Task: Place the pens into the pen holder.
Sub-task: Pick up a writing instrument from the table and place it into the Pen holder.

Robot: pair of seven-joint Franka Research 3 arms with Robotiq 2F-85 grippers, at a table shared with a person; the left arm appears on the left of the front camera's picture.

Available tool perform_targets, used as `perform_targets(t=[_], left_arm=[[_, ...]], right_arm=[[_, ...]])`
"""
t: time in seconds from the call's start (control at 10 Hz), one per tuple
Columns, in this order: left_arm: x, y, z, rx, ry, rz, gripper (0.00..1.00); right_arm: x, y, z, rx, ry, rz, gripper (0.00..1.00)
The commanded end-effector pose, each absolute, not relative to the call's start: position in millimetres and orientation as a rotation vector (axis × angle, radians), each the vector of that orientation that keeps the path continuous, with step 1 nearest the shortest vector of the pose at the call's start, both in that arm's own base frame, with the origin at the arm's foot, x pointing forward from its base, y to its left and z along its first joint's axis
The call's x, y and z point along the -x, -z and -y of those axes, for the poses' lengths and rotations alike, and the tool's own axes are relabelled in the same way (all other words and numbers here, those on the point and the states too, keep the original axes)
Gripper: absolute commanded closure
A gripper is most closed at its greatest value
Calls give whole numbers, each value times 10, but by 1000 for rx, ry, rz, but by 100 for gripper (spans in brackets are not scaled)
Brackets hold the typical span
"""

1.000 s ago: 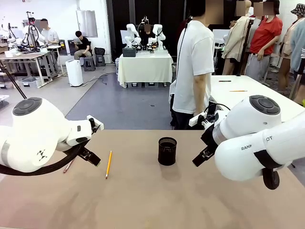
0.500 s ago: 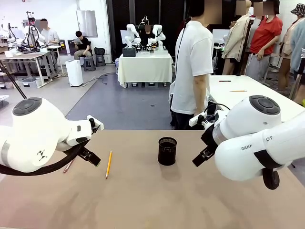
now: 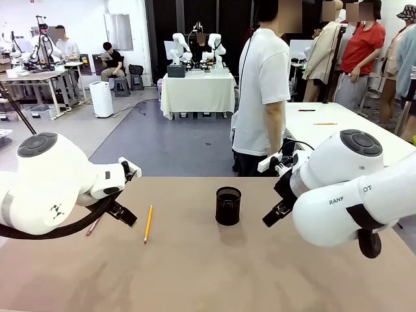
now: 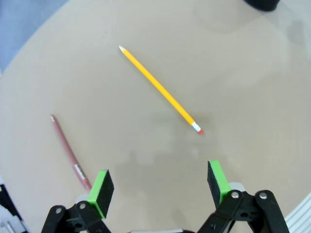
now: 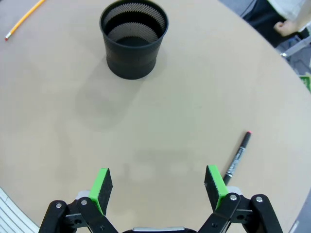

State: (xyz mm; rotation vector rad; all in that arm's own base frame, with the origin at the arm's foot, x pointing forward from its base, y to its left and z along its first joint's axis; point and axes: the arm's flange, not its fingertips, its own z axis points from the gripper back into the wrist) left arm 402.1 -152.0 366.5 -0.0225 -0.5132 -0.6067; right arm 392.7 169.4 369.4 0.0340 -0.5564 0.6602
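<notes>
A yellow-orange pencil (image 3: pixel 148 223) (image 4: pixel 160 90) lies flat on the tan table, left of the black mesh pen holder (image 3: pixel 228 205) (image 5: pixel 134 39), which stands upright. A dark reddish pencil (image 3: pixel 93 225) (image 4: pixel 69 153) lies further left, partly behind my left arm. A black marker with a pink-red tip (image 5: pixel 236 156) lies flat close to the right pad in the right wrist view. My left gripper (image 4: pixel 160 187) hovers open above the table between the two pencils. My right gripper (image 5: pixel 158 187) hovers open over bare table, short of the holder. Neither holds anything.
A person in a white shirt (image 3: pixel 263 97) stands at the far side of the table, turned sideways. Open tabletop (image 3: pixel 214 273) spreads in front of the holder. My two bulky white arms flank the scene at left and right.
</notes>
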Motion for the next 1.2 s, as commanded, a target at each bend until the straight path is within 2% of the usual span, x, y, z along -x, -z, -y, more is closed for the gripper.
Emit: perform_targets(t=[0.0,0.4,0.7,1.1], left_arm=[[-4022,-3754,1539,69,627,386,0],[-4088,-3990,1467,321,650,302,0],[-4139,-4335,1265,515,796,475,0],[-4345,-4801,862,507,857,608,0]], right_arm=[[-3950,-3745,-1694,-137,-730,471,0],[-4055,-3973,-1564,-351,-762,386,0],[-4065,-4418,-1353,-454,-850,407,0],[-4165,-5082,-977,-503,-955,446,0]])
